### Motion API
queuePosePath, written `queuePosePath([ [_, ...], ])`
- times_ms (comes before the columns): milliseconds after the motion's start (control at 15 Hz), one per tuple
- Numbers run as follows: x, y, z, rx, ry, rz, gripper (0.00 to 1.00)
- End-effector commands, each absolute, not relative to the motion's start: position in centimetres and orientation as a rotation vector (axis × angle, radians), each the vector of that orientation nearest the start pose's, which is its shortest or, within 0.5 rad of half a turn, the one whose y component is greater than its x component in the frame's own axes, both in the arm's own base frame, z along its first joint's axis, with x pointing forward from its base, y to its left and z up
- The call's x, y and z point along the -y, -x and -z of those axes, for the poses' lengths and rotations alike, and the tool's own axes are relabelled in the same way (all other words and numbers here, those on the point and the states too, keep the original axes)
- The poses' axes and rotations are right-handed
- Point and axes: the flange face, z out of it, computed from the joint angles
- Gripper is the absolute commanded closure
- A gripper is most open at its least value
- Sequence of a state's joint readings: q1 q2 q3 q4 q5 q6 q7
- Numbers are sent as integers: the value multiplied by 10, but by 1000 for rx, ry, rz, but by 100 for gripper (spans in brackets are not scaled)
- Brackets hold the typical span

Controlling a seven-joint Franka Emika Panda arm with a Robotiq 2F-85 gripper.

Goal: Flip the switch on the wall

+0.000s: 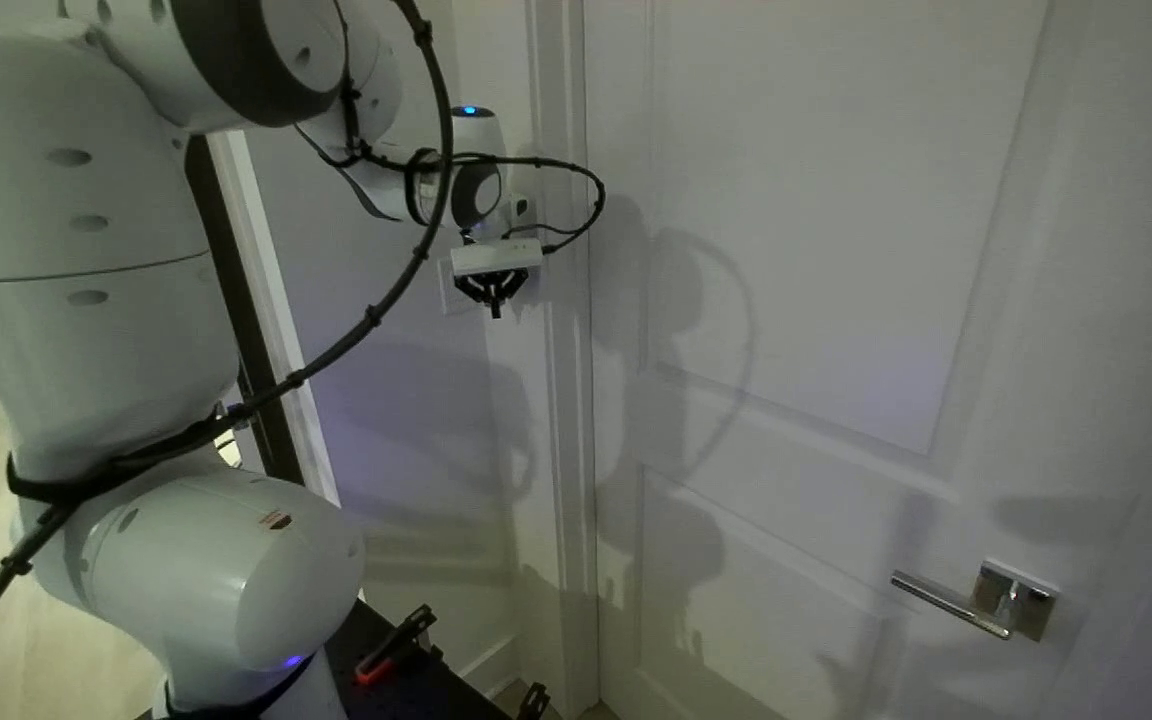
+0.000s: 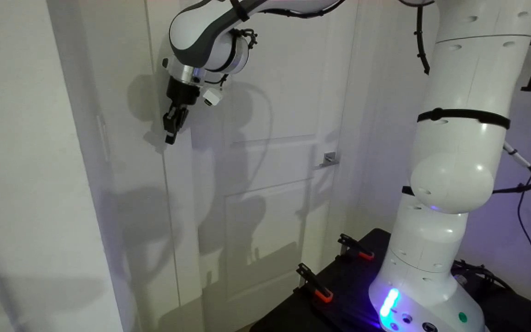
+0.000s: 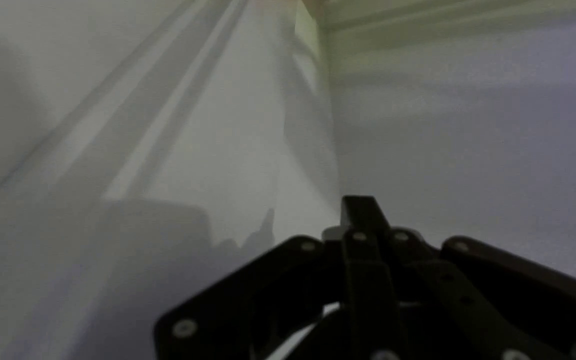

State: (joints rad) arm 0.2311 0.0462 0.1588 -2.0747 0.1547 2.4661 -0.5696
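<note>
My claw point(image 1: 495, 306) points down, and it is narrow: its black fingers point(image 3: 361, 212) are pressed together. The little white switch point(image 1: 449, 289) sits on the plain white wall point(image 1: 336, 270), near a corner. In an exterior view, my claw hides part of it. In an exterior view, a gap shows between my claw and the switch point(image 2: 103, 137). A white door point(image 1: 816, 180) with a shiny handle point(image 1: 1011, 603) is past the corner.

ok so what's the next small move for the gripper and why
Probably ease the shut gripper toward the switch on the wall, stopping just short to line up. Gripper and switch look apart in an exterior view, and in both exterior views the switch shows left of the gripper's tip; the wrist view doesn't show it.
</note>
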Motion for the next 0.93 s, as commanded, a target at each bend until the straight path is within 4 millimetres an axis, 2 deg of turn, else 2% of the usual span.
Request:
queuePosePath([
  [0,-233,-569,-442,1294,2693,615,100],
  [333,-255,-581,-437,1303,2649,666,100],
  [867,-287,-590,-449,1312,2623,699,100],
])
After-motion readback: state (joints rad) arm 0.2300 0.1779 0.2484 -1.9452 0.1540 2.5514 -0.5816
